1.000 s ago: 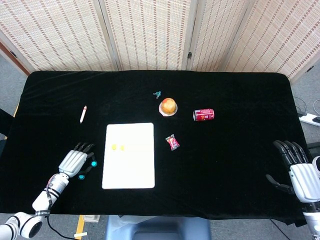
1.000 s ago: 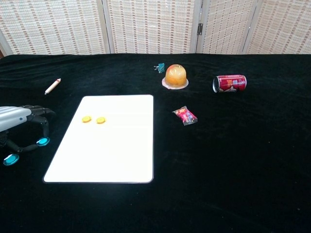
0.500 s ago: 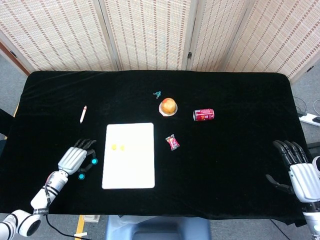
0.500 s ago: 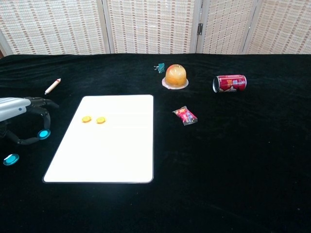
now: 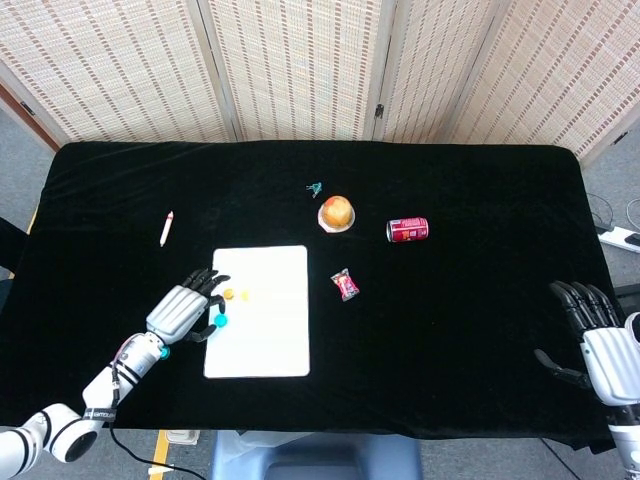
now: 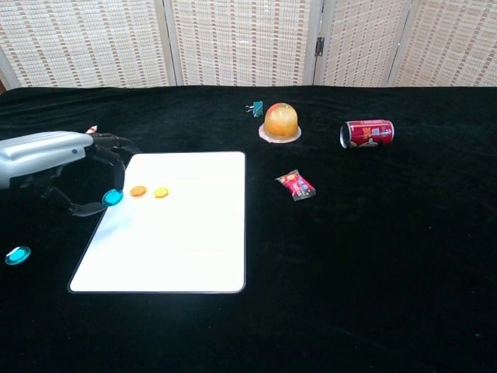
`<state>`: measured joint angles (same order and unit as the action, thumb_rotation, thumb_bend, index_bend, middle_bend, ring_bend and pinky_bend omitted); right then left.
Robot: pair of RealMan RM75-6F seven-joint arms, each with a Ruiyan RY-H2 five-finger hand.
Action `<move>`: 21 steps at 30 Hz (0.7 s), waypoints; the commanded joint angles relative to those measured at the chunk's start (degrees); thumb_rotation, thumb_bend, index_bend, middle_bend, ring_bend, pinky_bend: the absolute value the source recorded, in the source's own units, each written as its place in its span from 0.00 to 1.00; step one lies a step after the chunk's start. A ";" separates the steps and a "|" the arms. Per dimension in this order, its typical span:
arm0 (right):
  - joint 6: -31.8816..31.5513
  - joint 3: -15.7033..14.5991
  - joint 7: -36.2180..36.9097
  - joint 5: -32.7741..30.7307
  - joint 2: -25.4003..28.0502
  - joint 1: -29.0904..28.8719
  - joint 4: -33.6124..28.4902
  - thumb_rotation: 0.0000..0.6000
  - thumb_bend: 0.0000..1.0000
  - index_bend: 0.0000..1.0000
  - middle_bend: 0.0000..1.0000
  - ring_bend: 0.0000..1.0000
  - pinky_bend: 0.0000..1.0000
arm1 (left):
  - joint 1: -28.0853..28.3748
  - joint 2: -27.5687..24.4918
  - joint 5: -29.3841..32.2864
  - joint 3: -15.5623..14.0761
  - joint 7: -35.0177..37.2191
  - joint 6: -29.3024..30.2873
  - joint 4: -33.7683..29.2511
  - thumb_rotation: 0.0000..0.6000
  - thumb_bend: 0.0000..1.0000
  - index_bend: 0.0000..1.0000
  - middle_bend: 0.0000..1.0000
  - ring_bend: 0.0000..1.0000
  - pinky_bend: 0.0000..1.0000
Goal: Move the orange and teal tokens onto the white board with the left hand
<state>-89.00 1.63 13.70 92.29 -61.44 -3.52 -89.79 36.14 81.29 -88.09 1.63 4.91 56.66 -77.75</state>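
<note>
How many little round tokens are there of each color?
orange tokens: 2, one beside the other on the white board
teal tokens: 2, one held by the left hand, one on the black cloth
Total: 4

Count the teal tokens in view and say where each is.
2. One teal token is held by the left hand over the white board's left edge; the other lies on the cloth, left of the board.

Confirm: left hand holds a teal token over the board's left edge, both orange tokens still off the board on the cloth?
Not quite. The two orange tokens already lie on the white board, as the chest view shows. The left hand does hold a teal token at the board's left edge.
</note>
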 commanded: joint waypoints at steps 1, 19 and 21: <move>-0.11 0.00 0.21 -0.13 0.00 0.13 0.19 1.00 0.27 0.06 0.11 0.02 0.02 | 0.97 0.90 -0.03 0.02 -1.53 -1.14 -0.90 1.00 0.42 0.50 0.13 0.01 0.00; -0.01 -0.03 0.07 -0.26 0.01 0.25 0.15 1.00 0.27 0.06 0.11 0.02 0.02 | 1.64 3.97 2.49 -0.47 -5.77 -2.81 2.13 1.00 0.42 0.48 0.13 0.01 0.00; -0.09 -0.03 0.02 -0.30 0.09 0.32 0.06 1.00 0.27 0.06 0.11 0.02 0.02 | 1.66 4.13 2.69 -0.51 -5.81 -2.90 2.39 1.00 0.42 0.47 0.13 0.01 0.00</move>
<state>-89.08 1.60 13.72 92.00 -61.35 -3.19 -89.74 37.79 85.39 -85.43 1.13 -0.89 53.78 -75.37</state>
